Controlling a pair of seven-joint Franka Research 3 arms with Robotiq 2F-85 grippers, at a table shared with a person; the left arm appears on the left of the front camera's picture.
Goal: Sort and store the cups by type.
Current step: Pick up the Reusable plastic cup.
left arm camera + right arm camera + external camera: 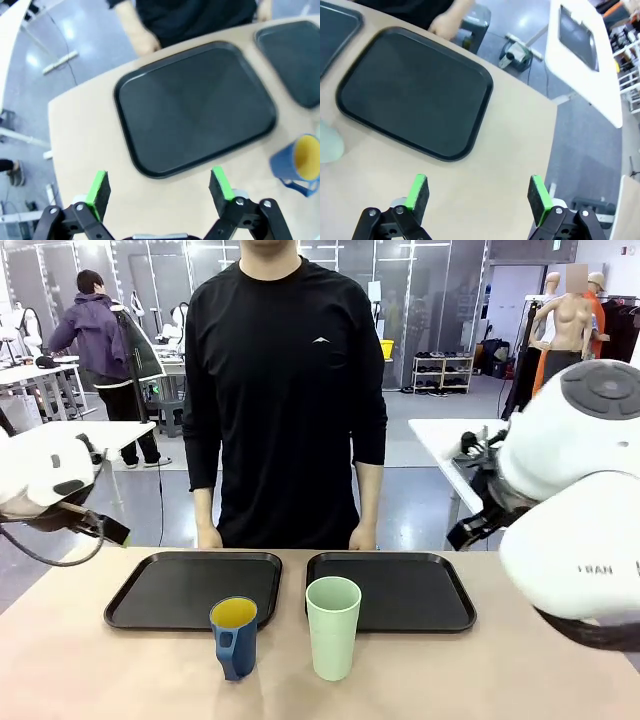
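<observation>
A dark blue mug (234, 637) with a yellow inside and a handle stands on the table in front of the left black tray (195, 589). Beside it, to the right, a tall pale mint-green tumbler (332, 627) stands in front of the right black tray (390, 589). Both trays hold nothing. My left gripper (160, 187) hangs open above the table's near-left part, with the left tray (195, 107) ahead and the mug (298, 162) off to the side. My right gripper (479, 192) is open above bare table near the right tray (415, 92); the tumbler (329, 141) shows blurred at the view's left edge.
A person in a black shirt (285, 390) stands at the far side with both hands resting on the table edge behind the trays. My arms' white bodies (570, 490) rise at the picture's sides. The table's right edge (552, 145) drops to the floor.
</observation>
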